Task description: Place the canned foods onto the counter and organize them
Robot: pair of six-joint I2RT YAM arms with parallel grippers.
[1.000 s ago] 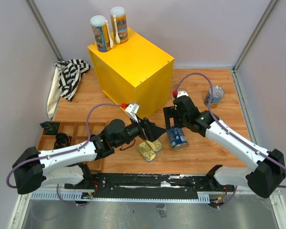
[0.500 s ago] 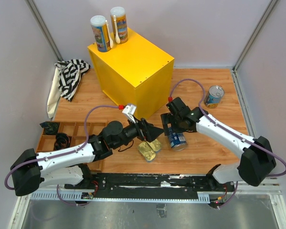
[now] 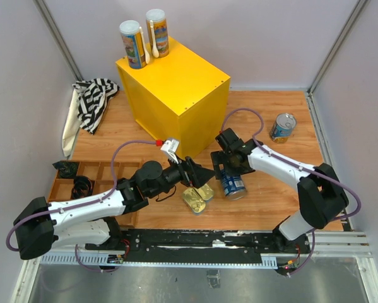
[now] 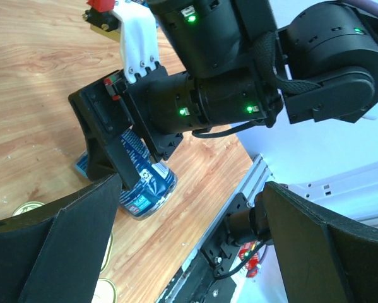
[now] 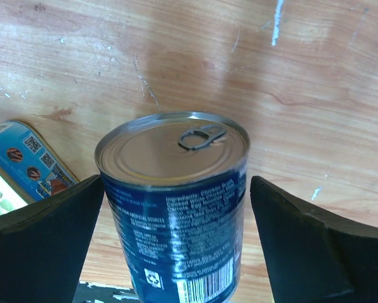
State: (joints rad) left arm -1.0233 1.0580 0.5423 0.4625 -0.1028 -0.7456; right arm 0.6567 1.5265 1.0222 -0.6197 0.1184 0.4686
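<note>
On the desk [image 3: 264,202] the counter [image 3: 176,88] stands at 12 o'clock, with two tall cans [image 3: 132,44] on its 11 o'clock corner. One can [image 3: 282,127] sits at 2 o'clock, a second can [image 3: 234,183] at 5, two tins [image 3: 195,199] at 6, the tray [image 3: 106,163] at 8 and the cloth [image 3: 91,101] at 10.

blue can [image 5: 176,214]: white fine print, too small to read | recycling sign and barcode low on label | flat tin [image 5: 26,161]: QR code on blue label | no brand legible

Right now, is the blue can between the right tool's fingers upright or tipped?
Tipped: the blue can lies on its side, its pull-tab lid facing the back.
</note>
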